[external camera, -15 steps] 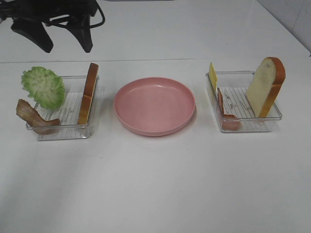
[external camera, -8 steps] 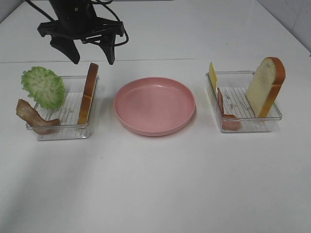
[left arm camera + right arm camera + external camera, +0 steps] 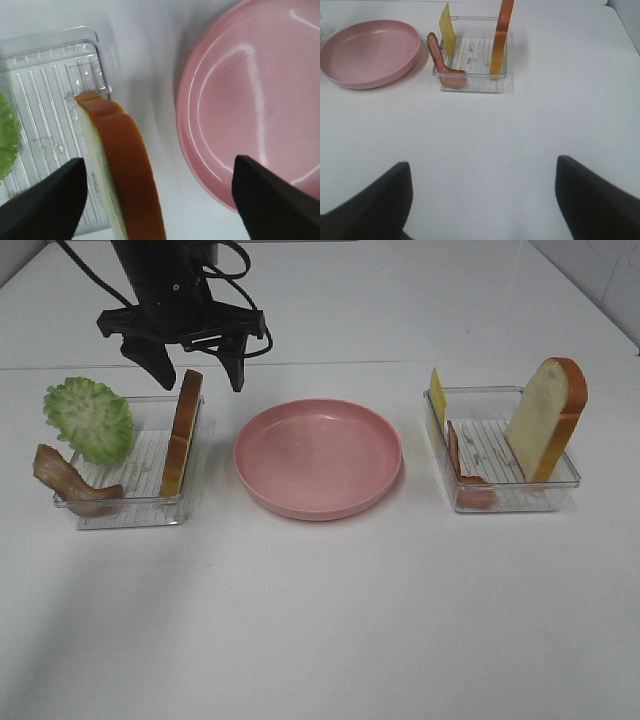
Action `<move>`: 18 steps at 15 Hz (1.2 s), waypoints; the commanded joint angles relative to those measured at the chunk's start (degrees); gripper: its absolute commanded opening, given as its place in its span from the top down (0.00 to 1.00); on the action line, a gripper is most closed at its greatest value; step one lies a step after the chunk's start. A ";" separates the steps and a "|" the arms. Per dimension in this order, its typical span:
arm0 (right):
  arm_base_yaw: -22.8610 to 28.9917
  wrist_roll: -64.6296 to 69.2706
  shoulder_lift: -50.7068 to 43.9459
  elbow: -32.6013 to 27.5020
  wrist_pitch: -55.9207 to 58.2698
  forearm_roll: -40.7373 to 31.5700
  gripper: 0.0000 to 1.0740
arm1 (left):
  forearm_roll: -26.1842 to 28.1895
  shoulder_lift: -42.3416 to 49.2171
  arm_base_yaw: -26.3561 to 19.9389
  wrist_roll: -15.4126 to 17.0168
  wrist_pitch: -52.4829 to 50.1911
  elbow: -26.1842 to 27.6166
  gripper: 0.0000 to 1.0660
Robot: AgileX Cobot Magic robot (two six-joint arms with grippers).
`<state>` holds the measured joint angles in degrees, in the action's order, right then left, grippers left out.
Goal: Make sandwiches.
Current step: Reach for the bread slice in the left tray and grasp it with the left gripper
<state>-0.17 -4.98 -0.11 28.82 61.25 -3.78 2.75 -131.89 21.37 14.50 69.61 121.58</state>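
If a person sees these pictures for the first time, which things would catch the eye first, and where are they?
Probably the round pink plate, empty, in the middle of the white table. Next, the black left gripper, open, hangs over the upright bread slice in the left tray, beside a ruffled green lettuce leaf. A second bread slice stands tall in the right tray.
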 commanded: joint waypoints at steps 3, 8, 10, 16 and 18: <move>-0.34 -0.46 -0.92 0.00 -0.57 -0.40 0.30 | -2.75 -1.32 1.03 0.63 4.07 0.23 0.30; -0.34 -0.46 -0.92 0.00 -0.57 -0.40 0.30 | -4.70 -2.46 1.03 0.63 3.84 0.23 0.37; -0.34 -0.46 -0.92 0.00 -0.57 -0.40 0.30 | -4.70 -2.69 1.03 0.63 4.01 0.23 0.40; -0.34 -0.46 -0.92 0.00 -0.57 -0.40 0.30 | -4.01 -2.58 1.03 2.81 4.01 0.23 0.79; -0.34 -0.46 -0.92 0.00 -0.57 -0.40 0.30 | -4.01 -2.58 1.03 2.92 4.01 0.23 0.87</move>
<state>-0.17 -4.98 -0.11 28.82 61.25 -3.84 -2.75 -134.59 22.29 16.90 69.96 121.70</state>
